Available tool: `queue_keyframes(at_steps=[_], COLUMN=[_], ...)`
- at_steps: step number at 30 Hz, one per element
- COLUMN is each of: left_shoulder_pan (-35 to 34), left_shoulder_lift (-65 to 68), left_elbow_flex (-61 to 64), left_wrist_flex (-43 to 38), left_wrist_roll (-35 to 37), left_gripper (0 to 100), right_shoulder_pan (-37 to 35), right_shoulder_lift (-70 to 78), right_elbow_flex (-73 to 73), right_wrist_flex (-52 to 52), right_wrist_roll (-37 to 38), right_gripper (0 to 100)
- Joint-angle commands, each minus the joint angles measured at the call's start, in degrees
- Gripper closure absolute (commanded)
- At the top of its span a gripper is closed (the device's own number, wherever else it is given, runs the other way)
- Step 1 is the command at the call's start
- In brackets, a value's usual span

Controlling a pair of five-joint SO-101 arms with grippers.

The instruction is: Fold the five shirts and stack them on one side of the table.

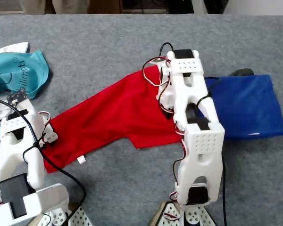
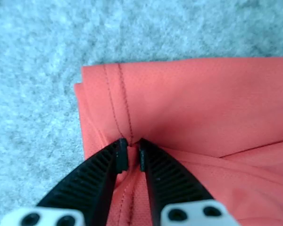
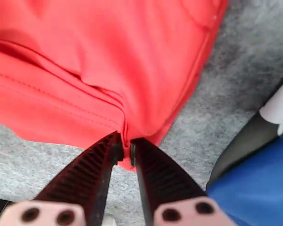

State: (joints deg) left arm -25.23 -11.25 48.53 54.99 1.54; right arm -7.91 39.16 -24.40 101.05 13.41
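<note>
A red shirt (image 1: 113, 115) lies stretched diagonally across the grey table (image 1: 108, 42) between both arms. My left gripper (image 2: 133, 153) is shut on the red shirt's (image 2: 203, 108) hemmed edge, near its lower left corner in the high view. At the shirt's upper right end, my right gripper (image 3: 126, 148) is shut on a fold of the red shirt (image 3: 108, 56). A folded blue shirt (image 1: 247, 106) lies at the right, beside the right arm. A teal shirt (image 1: 19, 73) lies bunched at the left edge.
White cloth (image 1: 12, 48) shows beside the teal shirt at the far left. The blue shirt's edge (image 3: 254, 193) sits close to my right gripper. Bare grey table stretches across the back and the front middle.
</note>
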Motion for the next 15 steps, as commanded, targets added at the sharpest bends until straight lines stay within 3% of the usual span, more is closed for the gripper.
queue_keyframes(at_steps=[1,7,15], left_shoulder_pan=[-0.1,1.9,1.9], left_shoulder_lift=[0.2,-2.5,-19.6], left_elbow_flex=[-0.8,-0.6,-0.8], left_wrist_flex=[-0.3,0.4,5.6], left_wrist_roll=[-0.4,-2.3,-1.9], left_gripper=[95,98,98], right_shoulder_pan=[-0.7,-0.9,-0.7], right_shoulder_lift=[-4.4,-12.0,-13.9], right_elbow_flex=[-2.5,-1.9,-1.9], right_wrist_flex=[1.2,1.2,1.3], right_wrist_roll=[-0.7,-0.7,-0.4], right_gripper=[99.5,99.5,99.5])
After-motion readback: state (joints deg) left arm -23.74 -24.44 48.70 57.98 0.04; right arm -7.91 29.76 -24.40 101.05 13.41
